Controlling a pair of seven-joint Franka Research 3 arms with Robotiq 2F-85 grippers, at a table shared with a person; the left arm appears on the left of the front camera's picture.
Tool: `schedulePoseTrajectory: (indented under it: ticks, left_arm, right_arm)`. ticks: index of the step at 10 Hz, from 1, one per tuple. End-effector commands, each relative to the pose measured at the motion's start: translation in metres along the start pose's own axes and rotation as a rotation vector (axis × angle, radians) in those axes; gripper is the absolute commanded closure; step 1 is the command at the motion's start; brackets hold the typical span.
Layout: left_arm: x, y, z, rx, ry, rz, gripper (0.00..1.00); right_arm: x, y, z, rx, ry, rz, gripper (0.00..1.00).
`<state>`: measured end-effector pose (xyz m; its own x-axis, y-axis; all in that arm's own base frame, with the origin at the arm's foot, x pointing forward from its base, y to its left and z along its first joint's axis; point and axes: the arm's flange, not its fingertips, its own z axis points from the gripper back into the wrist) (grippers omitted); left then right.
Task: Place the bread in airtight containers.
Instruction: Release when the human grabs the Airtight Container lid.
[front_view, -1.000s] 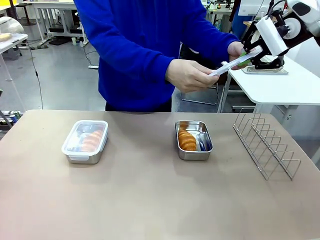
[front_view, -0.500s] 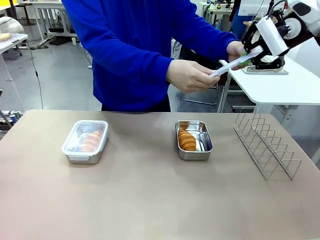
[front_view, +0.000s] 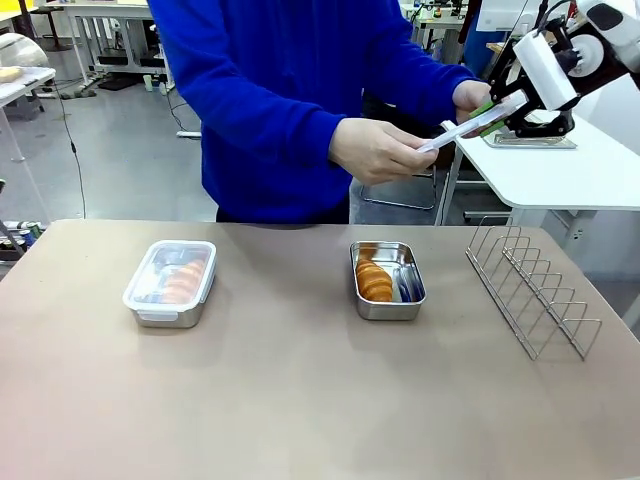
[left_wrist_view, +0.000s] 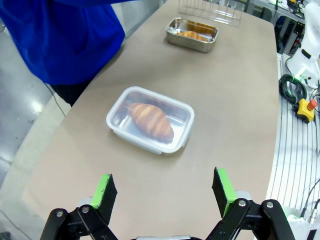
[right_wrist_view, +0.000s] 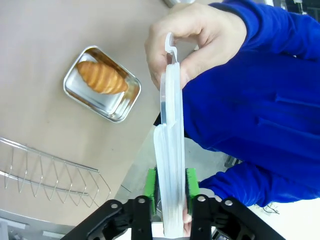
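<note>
Shiny steel pan (front_view: 388, 281), glossy-crusted croissant (front_view: 375, 281), clear plastic lid (right_wrist_view: 170, 150), matt beige table (front_view: 300, 400), bare metal wire rack (front_view: 533, 289), blue cloth sleeve (front_view: 270, 110).

The lid's (right_wrist_view: 170, 150) near end runs off the bottom edge between the right gripper's (right_wrist_view: 170, 182) pads, so contact cannot be told. A croissant (front_view: 180, 280) beneath the left container's cover looks blurred.

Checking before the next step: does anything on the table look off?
Nothing is spilled or askew. The right pan sits open with its croissant; its lid is up between the person's hand and the right claw.
</note>
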<state>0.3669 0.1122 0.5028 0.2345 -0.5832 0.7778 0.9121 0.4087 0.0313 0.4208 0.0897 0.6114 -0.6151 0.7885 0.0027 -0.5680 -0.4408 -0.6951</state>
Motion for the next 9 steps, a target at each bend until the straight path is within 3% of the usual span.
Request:
schedulePoseTrajectory:
  ticks: [1, 2, 4, 6, 9]
  left_arm:
    - [-0.001, 0.000, 0.000, 0.001, -0.023, -0.021, 0.00]
    - [-0.001, 0.000, 0.000, 0.001, -0.023, -0.021, 0.00]
    - [-0.001, 0.000, 0.000, 0.001, -0.023, -0.021, 0.00]
    - [-0.001, 0.000, 0.000, 0.001, -0.023, -0.021, 0.00]
    - [-0.001, 0.000, 0.000, 0.001, -0.023, -0.021, 0.00]
  right_arm:
    - [0.002, -0.006, 0.024, -0.062, 0.017, -0.136, 0.28]
    - [-0.003, -0.007, 0.041, -0.097, 0.021, -0.229, 0.00]
    - [-0.035, 0.004, 0.081, -0.105, -0.044, -0.614, 0.00]
    - [-0.077, 0.040, 0.106, -0.060, -0.190, -0.917, 0.00]
    - [-0.135, 0.113, 0.120, -0.026, -0.317, -1.145, 0.00]
